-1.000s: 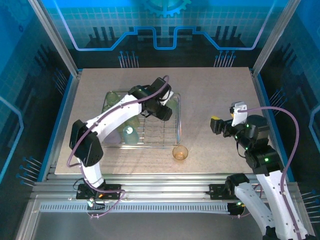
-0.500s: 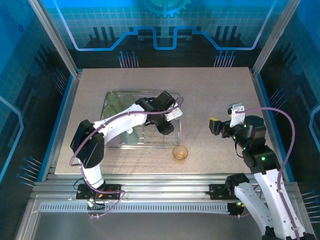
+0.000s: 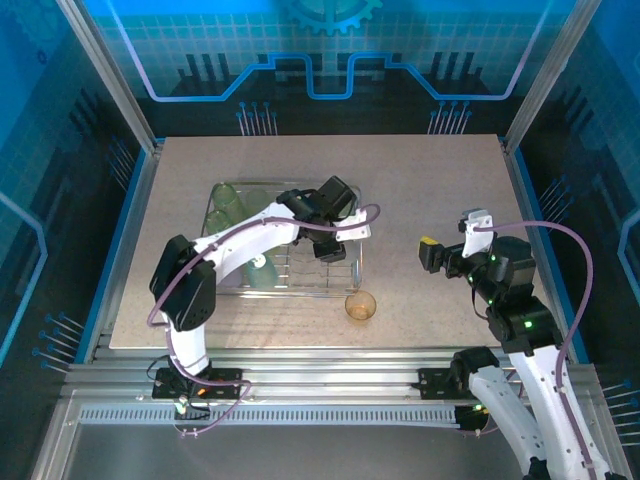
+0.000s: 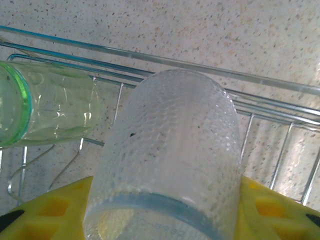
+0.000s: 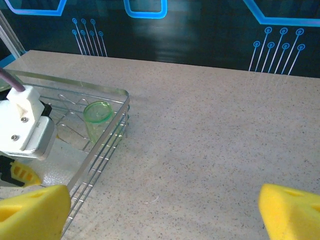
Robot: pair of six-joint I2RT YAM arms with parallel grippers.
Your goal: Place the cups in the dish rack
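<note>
Left hand, grasping clear cup, has swung rightward across dish rack; wires just beneath it, set-down likely next. Right hand spread wider, empty; amber cup not yet loaded

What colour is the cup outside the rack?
The cup is amber-orange, best seen from the top view.

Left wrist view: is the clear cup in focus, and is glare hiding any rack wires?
Left wrist view: clear cup sharp, its dimples readable; dish rack wires at right washed pale by glare but traceable. Top external view: even light, soft shadows, green cups in the rack small and hard to separate.
</note>
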